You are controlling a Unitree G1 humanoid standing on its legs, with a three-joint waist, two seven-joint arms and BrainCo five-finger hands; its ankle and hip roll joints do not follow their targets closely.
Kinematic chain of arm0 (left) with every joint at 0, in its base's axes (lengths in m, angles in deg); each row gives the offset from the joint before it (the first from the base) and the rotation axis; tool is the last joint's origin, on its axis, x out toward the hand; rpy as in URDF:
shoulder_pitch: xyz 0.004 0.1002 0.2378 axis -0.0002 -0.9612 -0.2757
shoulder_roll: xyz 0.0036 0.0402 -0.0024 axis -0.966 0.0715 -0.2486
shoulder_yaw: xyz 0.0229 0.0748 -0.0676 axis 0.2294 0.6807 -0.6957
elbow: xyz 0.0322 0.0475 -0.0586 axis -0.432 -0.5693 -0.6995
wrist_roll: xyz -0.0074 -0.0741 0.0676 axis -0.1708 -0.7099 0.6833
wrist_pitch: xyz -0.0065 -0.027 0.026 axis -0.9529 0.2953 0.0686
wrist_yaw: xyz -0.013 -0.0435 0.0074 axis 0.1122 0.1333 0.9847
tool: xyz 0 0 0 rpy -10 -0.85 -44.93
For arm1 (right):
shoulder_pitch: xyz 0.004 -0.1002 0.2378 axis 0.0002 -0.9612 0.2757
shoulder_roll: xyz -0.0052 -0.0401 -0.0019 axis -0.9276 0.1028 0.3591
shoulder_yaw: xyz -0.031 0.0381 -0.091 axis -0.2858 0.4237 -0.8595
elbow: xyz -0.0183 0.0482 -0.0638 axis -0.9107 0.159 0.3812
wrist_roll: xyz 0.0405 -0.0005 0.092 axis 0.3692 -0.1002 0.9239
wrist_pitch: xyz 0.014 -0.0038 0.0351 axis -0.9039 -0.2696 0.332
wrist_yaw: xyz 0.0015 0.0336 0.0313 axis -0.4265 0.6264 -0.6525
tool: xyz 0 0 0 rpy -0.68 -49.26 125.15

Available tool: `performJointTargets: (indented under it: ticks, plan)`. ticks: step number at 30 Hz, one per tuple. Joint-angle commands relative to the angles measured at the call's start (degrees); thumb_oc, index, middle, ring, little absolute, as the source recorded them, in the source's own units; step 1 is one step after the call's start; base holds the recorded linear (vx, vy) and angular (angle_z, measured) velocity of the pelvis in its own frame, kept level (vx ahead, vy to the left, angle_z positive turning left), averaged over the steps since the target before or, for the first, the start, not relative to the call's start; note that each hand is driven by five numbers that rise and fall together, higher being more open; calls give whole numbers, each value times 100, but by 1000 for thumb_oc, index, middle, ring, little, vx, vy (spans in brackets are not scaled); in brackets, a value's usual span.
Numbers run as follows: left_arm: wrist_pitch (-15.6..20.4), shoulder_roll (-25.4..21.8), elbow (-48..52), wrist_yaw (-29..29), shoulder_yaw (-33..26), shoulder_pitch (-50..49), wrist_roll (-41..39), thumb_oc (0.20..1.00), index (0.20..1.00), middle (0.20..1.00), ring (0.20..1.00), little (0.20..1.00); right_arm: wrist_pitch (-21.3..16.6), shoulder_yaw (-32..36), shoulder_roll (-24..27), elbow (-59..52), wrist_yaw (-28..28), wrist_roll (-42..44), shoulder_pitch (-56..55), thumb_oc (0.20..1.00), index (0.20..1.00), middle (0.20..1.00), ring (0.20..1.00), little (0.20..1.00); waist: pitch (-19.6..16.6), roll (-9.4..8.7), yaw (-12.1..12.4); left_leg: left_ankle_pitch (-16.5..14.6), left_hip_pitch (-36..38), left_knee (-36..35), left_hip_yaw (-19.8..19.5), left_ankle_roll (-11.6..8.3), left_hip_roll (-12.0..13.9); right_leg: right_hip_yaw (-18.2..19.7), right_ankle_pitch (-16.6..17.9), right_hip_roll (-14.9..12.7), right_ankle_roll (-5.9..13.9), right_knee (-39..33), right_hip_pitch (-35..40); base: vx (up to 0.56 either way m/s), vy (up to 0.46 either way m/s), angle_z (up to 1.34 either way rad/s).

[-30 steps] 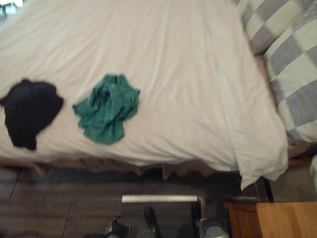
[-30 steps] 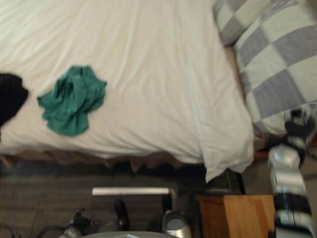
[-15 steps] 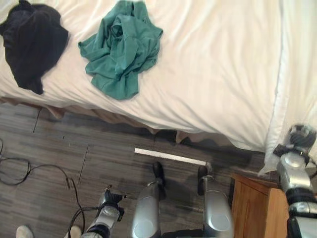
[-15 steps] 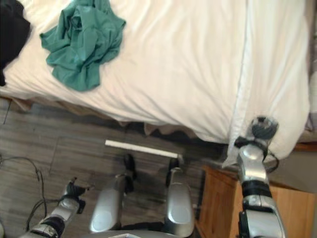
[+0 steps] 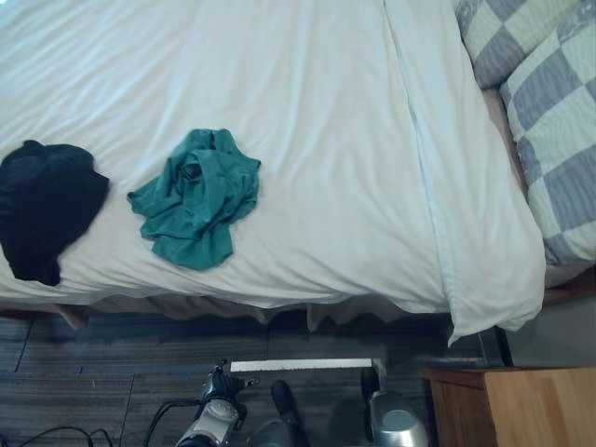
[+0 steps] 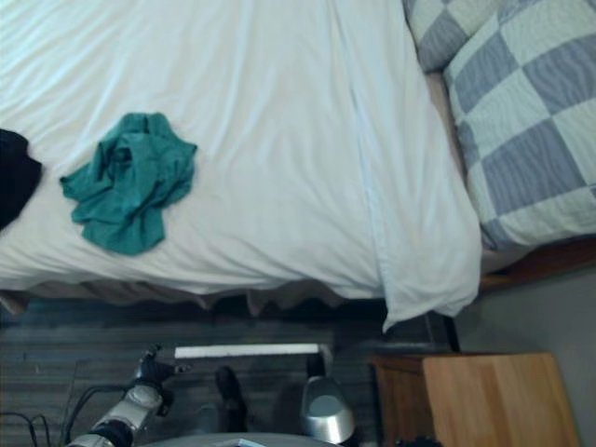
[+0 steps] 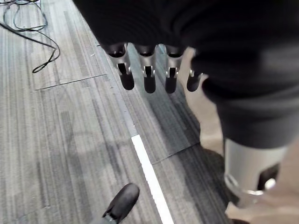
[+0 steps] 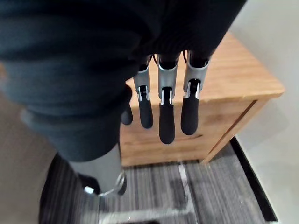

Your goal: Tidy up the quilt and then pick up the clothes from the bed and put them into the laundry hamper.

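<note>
A white quilt (image 5: 307, 140) lies spread flat over the bed, its near right corner (image 5: 494, 303) hanging past the edge. A crumpled green garment (image 5: 197, 197) rests on it near the front. A black garment (image 5: 47, 212) lies further left. My left hand (image 5: 220, 386) hangs low over the floor in front of the bed, its fingers (image 7: 146, 77) straight and holding nothing. My right hand (image 8: 167, 112) hangs open above the wooden nightstand (image 8: 233, 79), also empty.
Grey and white checked pillows (image 6: 521, 121) lie at the head of the bed on the right. The wooden nightstand (image 5: 521, 405) stands at the bed's near right corner. A white tape strip (image 5: 298, 365) marks the dark plank floor.
The camera tilted down and back up. My right hand, which was up at the quilt's hanging corner half a second ago, has dropped away from it to my side.
</note>
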Motion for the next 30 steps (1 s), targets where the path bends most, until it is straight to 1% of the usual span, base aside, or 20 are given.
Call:
performJointTargets:
  ticks: [1,2,3,4,5,8,10,11,12,14,15,16,17,19,21,22,24,26,27,30]
  plan:
    - [112,-199,-181,-66,-3,60,213,1000,1000,1000,1000,1000,-14,-312,533,131,-397,-672,578,1000,1000,1000,1000,1000,19,-95,291,-1054,-588,2037,-720,-664,397,26,464,-640,404,-50,-683,-53,285,58]
    - [122,-259,-399,-97,-20,139,263,1000,1000,1000,1000,1000,-14,-649,595,101,-610,-1015,773,1000,1000,1000,1000,1000,0,-156,427,-856,-795,2133,-943,-866,913,-74,448,-938,480,-64,-640,-36,212,44]
    - [128,-259,-408,-97,-27,144,265,1000,1000,1000,1000,1000,-12,-652,596,102,-615,-1019,779,1000,1000,1000,1000,1000,16,-135,415,-883,-791,2157,-963,-882,942,-94,430,-911,474,-60,-614,5,817,29]
    - [-73,-482,-940,-9,-95,156,744,1000,1000,1000,1000,1000,-43,-895,685,-189,-777,-1297,890,1000,1000,1000,1000,1000,-155,-31,556,-59,-602,1167,-823,-1098,2336,-157,584,-1387,626,-273,-637,57,592,18]
    - [-78,-473,-943,-7,-97,153,758,1000,1000,1000,1000,1000,-40,-895,691,-197,-779,-1300,878,1000,1000,1000,1000,1000,-164,1,553,-24,-558,1090,-814,-1120,2369,-183,587,-1348,626,-309,-603,51,595,24]
    - [46,-429,-956,-44,-79,88,787,1000,1000,1000,1000,1000,-81,-822,647,-331,-938,-1153,920,1000,1000,1000,1000,1000,-324,128,603,-112,-420,709,-899,-1284,2339,-257,811,-1486,626,-501,-504,184,391,31]
    - [-36,-451,-1122,-70,-151,117,775,1000,1000,1000,1000,1000,-10,-670,454,-267,-880,-1078,1033,1000,1000,1000,1000,1000,-276,-37,637,-519,-594,1093,-699,-1220,1886,-546,1736,-2122,626,-213,-644,157,517,10]
    - [-38,-481,-1100,-39,-210,110,725,1000,1000,1000,1000,1000,-28,-720,395,-294,-853,-1020,1073,1000,1000,1000,1000,1000,-241,-48,710,-576,-569,1107,-520,-1102,1751,-922,1636,-2243,626,-1,-702,148,673,-18]
    - [-23,-493,-1039,-48,-231,73,682,1000,1000,1000,1000,1000,-37,-775,315,-329,-843,-937,1107,1000,1000,1000,1000,1000,-223,-58,723,-588,-534,1004,-382,-945,1568,-1093,1411,-2140,560,345,-760,106,639,-30]
    - [-28,-527,-936,-174,-166,46,766,1000,1000,1000,1000,1000,-81,-901,244,-376,-859,-950,1072,1000,1000,1000,1000,1000,-171,-29,629,-519,-347,654,-220,-696,1185,-888,864,-1308,437,914,-971,99,534,-34]
    - [-28,-527,-936,-174,-166,46,766,1000,1000,1000,1000,1000,-81,-901,244,-376,-859,-950,1072,1000,1000,1000,1000,1000,-171,-29,629,-519,-347,654,-220,-696,1185,-888,864,-1308,437,914,-971,146,554,-14]
    - [-97,-574,-910,-301,-33,71,975,1000,1000,1000,1000,1000,-122,-1026,206,-496,-867,-911,973,1000,1000,1000,1000,1000,-136,45,457,-488,-126,379,-122,-499,802,-863,368,-254,362,1126,-1210,207,533,-9]
    - [-121,-599,-907,-316,4,98,1033,1000,1000,1000,1000,1000,-182,-1077,212,-568,-834,-873,955,1000,1000,1000,1000,1000,-111,32,398,-593,17,345,-49,-429,553,-1093,293,72,283,961,-1245,286,613,8]
    - [-124,-599,-922,-329,20,113,1067,1000,1000,1000,1000,1000,-193,-1098,210,-555,-829,-858,933,1000,1000,1000,1000,1000,-111,34,363,-688,90,367,-52,-379,387,-1268,208,231,167,787,-1216,191,226,18]
    - [-41,-461,-857,-338,86,129,1178,1000,1000,1000,1000,1000,-225,-1121,317,-702,-853,-859,845,1000,1000,1000,1000,1000,-103,119,191,-1246,270,929,-21,-322,29,-1421,-29,294,-270,335,-1047,335,318,28]
    - [-10,-387,-811,-319,87,119,1106,1000,1000,1000,1000,1000,-247,-1178,397,-704,-849,-901,919,1000,1000,1000,1000,1000,-62,173,147,-1001,-2,1770,4,-500,-16,-1210,-47,344,-357,141,-889,255,277,45]
    - [7,-275,-695,-303,70,154,932,1000,1000,1000,1000,1000,-156,-1308,488,-607,-816,-1092,1061,1000,1000,1000,1000,1000,106,136,294,-318,-704,3359,-120,-1069,130,-1155,-92,300,-536,-100,-610,98,150,44]
    - [37,-211,-547,-201,199,340,832,1000,1000,1000,1000,1000,-120,-1364,558,-453,-769,-1168,1217,1000,1000,1000,1000,1000,147,-2,313,-225,-1072,3828,-133,-1112,400,-1129,38,65,-441,-312,-473,138,203,-48]
    - [58,-155,-527,-197,231,378,819,1000,1000,1000,1000,1000,-105,-1355,570,-371,-740,-1219,1286,1000,1000,1000,1000,1000,165,87,313,-350,-1090,3733,-122,-1071,794,-1068,56,33,-335,-439,-391,183,376,-93]
    - [105,-86,-456,-174,304,386,875,1000,1000,1000,1000,1000,-101,-1435,595,-389,-757,-1326,1440,1000,1000,1000,1000,1000,-84,335,262,-442,-543,1636,-61,-883,1358,-714,198,-167,129,-768,-401,221,597,-54]
